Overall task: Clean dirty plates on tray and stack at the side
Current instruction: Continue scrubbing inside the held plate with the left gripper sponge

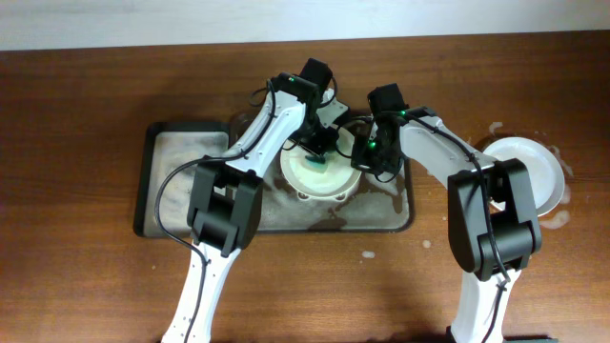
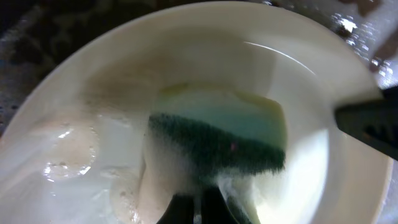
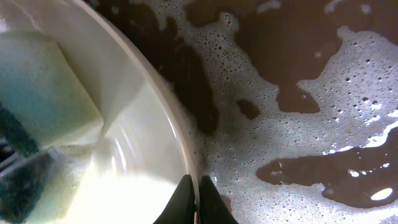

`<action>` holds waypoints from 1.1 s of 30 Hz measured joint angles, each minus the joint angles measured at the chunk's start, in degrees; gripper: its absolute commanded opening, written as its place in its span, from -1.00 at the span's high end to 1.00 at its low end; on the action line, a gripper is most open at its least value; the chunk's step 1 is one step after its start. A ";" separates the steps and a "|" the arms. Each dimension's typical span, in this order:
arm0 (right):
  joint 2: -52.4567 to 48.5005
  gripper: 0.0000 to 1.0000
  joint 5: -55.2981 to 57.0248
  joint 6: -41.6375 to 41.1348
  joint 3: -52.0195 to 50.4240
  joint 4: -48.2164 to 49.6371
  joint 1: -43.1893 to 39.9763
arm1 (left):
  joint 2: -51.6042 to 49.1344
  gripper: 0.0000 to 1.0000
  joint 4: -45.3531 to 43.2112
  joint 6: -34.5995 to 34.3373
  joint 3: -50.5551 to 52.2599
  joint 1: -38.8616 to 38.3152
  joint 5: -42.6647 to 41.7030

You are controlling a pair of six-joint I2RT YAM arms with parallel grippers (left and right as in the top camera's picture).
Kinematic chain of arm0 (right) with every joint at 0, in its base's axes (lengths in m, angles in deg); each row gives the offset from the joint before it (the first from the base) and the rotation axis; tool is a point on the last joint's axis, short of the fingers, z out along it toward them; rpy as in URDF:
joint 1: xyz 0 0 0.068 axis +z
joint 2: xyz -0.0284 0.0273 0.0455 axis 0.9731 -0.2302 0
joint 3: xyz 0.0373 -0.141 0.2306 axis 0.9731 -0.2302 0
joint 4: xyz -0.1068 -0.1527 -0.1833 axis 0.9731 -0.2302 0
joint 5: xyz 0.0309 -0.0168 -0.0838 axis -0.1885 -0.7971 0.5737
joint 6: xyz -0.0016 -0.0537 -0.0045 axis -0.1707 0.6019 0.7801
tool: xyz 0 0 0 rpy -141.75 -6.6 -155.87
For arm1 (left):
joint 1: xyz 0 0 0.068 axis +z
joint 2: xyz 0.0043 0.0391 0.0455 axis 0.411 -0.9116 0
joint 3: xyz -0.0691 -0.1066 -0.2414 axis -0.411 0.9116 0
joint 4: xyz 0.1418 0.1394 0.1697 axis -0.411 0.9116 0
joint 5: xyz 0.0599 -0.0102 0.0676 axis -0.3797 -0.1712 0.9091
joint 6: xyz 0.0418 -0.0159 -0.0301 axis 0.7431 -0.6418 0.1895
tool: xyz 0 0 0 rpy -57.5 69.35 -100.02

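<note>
Left hand [image 2: 198, 208] pinches green sponge [image 2: 217, 146] against soapy plate [image 2: 186, 50]; right hand [image 3: 194, 200] pinches plate rim over foamy tray [image 1: 149, 181].

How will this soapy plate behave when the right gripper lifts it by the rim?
Likely slippery: suds coat the plate and tray. It looks rigid and glazed, so no flex, but it may pivot where the right gripper pinches its rim once the sponge lifts off.

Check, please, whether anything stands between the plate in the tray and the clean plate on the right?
Nothing loose lies between them. The plate would only have to clear the tray's right rim to reach the clean plate. The right arm spans that path, the right gripper on the plate's rim.
</note>
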 measured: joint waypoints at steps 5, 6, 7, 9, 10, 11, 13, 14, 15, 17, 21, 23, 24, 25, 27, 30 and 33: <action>0.00 0.92 0.00 -0.02 0.00 0.04 0.00 | -0.96 0.99 -1.49 -10.29 -1.75 0.07 14.91; 0.00 0.92 0.00 0.02 0.00 0.04 0.00 | -0.98 0.99 -1.44 -10.97 -1.79 0.15 16.85; 0.00 0.92 -0.04 0.02 0.00 0.33 0.00 | -0.98 1.00 -1.31 -11.56 -1.79 -0.04 19.54; 0.00 0.92 -0.11 0.04 0.00 0.85 0.02 | -1.09 0.99 -1.29 -12.02 -1.79 -0.90 23.85; 0.00 0.92 -0.11 0.07 0.00 0.90 0.04 | -1.27 0.99 -1.29 -12.22 -1.79 -1.62 26.71; -0.02 0.92 -0.28 0.07 0.00 1.33 0.13 | -1.31 0.99 -1.09 -12.22 -1.79 -1.79 28.44; -0.02 0.92 -0.31 0.07 0.00 1.51 0.39 | -1.36 1.00 -0.59 -12.52 -1.81 -1.79 29.86; -0.02 0.92 -0.31 0.04 0.00 1.53 0.44 | -1.36 0.99 -0.37 -13.05 -1.81 -1.84 30.32; -0.02 0.92 -0.37 0.04 0.00 1.53 0.44 | -1.31 1.00 -0.20 -13.73 -1.81 -1.95 30.80; -0.07 0.92 -0.76 0.07 0.04 1.79 0.61 | -1.03 1.00 0.22 -15.54 -1.77 -2.01 32.11; -0.09 0.92 -2.08 0.07 0.24 2.01 1.31 | -0.11 0.99 2.64 -19.56 -0.76 -2.01 37.55; -0.09 0.92 -2.08 0.09 0.26 1.51 1.40 | 1.11 1.00 3.74 -21.29 -0.66 -1.99 41.92; -0.07 0.92 -1.38 0.13 0.26 0.52 1.05 | 1.88 0.99 3.96 -21.68 -0.66 -1.60 45.46; -0.07 0.92 -0.83 0.42 0.26 0.11 0.55 | 2.67 0.99 4.02 -21.92 -0.61 -0.20 48.41; -0.07 0.92 -0.44 0.70 0.26 0.09 0.48 | 4.20 0.99 5.73 -23.43 -0.59 2.45 52.39; -0.07 0.92 -0.24 0.87 0.24 0.09 0.48 | 6.19 0.99 9.75 -26.56 -0.35 2.01 48.94; -0.07 0.92 -0.22 0.90 0.26 0.07 0.48 | 8.07 0.99 10.62 -20.74 0.04 1.92 25.62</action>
